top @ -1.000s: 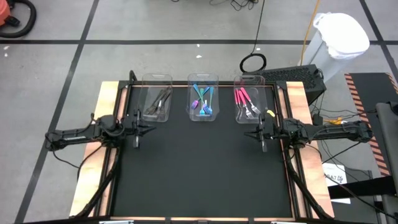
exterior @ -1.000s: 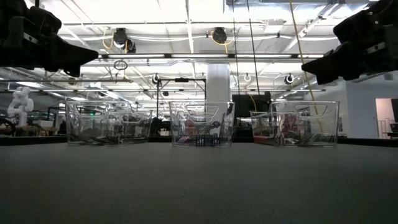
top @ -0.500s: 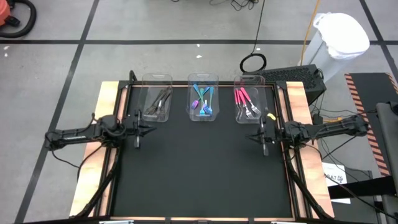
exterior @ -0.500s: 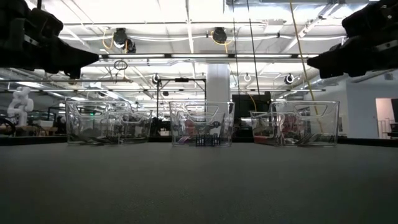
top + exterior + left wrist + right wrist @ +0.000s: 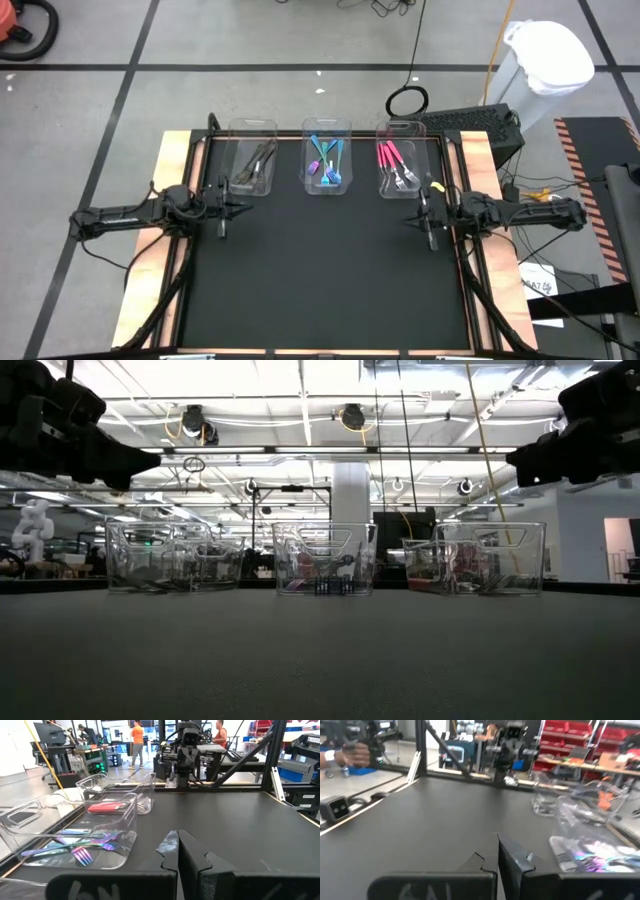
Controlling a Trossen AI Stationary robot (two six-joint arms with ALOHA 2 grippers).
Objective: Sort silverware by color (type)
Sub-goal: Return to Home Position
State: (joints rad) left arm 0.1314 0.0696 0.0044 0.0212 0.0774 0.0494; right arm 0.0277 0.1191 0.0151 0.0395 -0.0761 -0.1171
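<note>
Three clear bins stand in a row along the far edge of the table (image 5: 320,280), one kind of fork to each — dark forks (image 5: 255,163) in the left bin (image 5: 252,125), blue forks (image 5: 326,160) in the middle bin (image 5: 326,124), pink forks (image 5: 390,158) in the right bin (image 5: 401,125). No fork lies loose on the black top, so the sorting looks finished.

Left gripper (image 5: 228,208): at the left edge, just in front of the left bin, fingers pressed together, holding nothing.

Right gripper (image 5: 420,218): at the right edge, near the right bin's front corner, fingers likewise together and empty.

Risk (slight, by my reckoning): the bins look light — an arm swinging wide could clip a corner and skid or tip a bin, spilling sorted forks.
</note>
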